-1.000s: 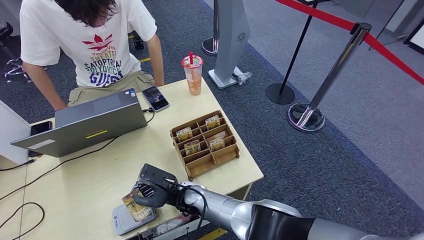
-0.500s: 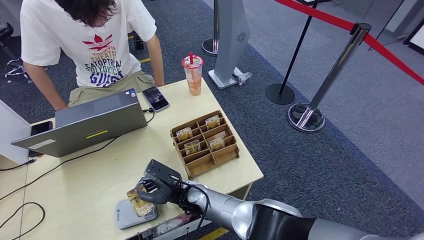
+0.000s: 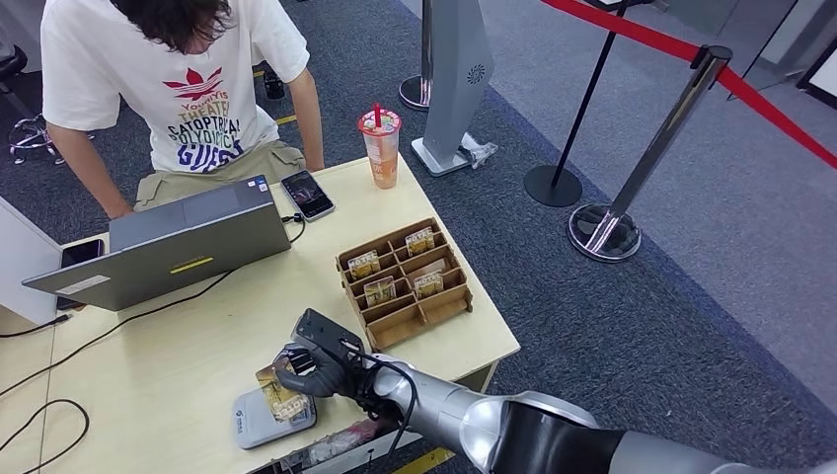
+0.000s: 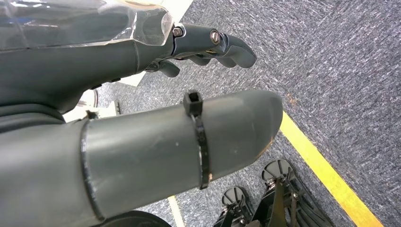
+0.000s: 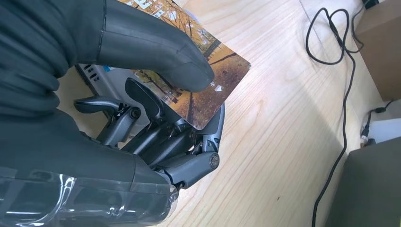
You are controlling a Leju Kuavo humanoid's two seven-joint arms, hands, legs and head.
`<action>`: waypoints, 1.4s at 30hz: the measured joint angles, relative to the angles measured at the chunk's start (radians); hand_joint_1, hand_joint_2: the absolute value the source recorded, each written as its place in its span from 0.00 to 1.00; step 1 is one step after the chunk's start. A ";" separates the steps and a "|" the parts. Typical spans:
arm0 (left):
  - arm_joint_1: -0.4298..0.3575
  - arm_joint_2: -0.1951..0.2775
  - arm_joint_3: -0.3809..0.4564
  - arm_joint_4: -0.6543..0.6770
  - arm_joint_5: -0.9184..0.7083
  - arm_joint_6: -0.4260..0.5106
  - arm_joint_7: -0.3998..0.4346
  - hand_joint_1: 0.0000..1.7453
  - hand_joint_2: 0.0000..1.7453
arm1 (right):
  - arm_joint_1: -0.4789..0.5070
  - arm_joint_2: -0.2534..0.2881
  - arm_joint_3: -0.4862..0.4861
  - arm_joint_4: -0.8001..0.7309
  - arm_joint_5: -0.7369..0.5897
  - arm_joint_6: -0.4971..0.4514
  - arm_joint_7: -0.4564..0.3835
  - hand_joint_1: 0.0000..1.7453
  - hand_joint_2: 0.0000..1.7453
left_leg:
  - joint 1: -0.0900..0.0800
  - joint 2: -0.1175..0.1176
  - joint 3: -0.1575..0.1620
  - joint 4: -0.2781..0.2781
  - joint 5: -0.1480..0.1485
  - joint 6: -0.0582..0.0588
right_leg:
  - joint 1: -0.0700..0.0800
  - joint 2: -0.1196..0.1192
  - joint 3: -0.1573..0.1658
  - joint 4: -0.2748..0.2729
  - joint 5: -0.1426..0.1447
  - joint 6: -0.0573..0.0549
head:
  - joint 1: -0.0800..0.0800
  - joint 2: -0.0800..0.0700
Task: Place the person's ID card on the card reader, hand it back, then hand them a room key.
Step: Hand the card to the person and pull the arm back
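I've got the right hand (image 3: 314, 371) pinching the thin printed plastic ID card with the autumn-tree picture (image 5: 198, 71): thumb on the printed face, fingers (image 5: 156, 135) under it. The card sits right at the hand, tilted, over the flat grey card reader (image 3: 259, 425) on the pale wooden counter (image 3: 168, 355). From the head view the card's far edge looks to overlap the reader's top; I can't tell if it's touching or hovering just above.

Handling judgement: the card is light, stiff and glossy, so it'll likely slide under the thumb if I twist. The grip is on one short end, with most of the card cantilevered out past the fingertips. That's fine for laying it flat on the reader, and it leaves the free end for the person in the white printed T-shirt (image 3: 188, 89) to take on hand-back. If it lies flat on the reader it'll be hard to pick up again; better to leave an edge overhanging and take it by that edge.

Room keys look to be the small cards standing in the brown cardboard divider tray (image 3: 405, 281), just beyond the hand. Same handling there: thin, pinch by the exposed top edge.

The left hand (image 4: 142, 94) hangs over the grey carpet, holding nothing; whether its fingers are apart or curled, I can't tell.
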 joint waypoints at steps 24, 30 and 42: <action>-0.012 0.003 0.000 0.006 0.014 0.005 0.015 0.00 0.00 | 0.011 -0.037 -0.105 -0.121 -0.057 0.024 -0.009 1.00 1.00 | 0.000 0.000 0.000 0.000 0.000 0.000 | 0.000 0.000 0.000 0.000 0.000 0.000 | 0.000 0.000; -0.016 0.003 0.000 0.006 0.015 0.004 0.015 0.00 0.00 | 0.013 -0.042 -0.106 -0.122 -0.031 0.025 -0.002 1.00 1.00 | 0.000 0.000 0.000 0.000 0.000 0.000 | 0.000 0.000 -0.001 0.000 0.000 0.000 | 0.000 0.000; -0.012 0.007 0.000 0.006 0.001 -0.024 0.007 0.00 0.00 | 0.025 -0.043 -0.106 -0.081 0.014 0.040 0.016 1.00 1.00 | 0.000 0.000 -0.001 0.000 0.000 0.000 | 0.000 0.000 -0.001 0.000 0.000 0.000 | 0.000 0.000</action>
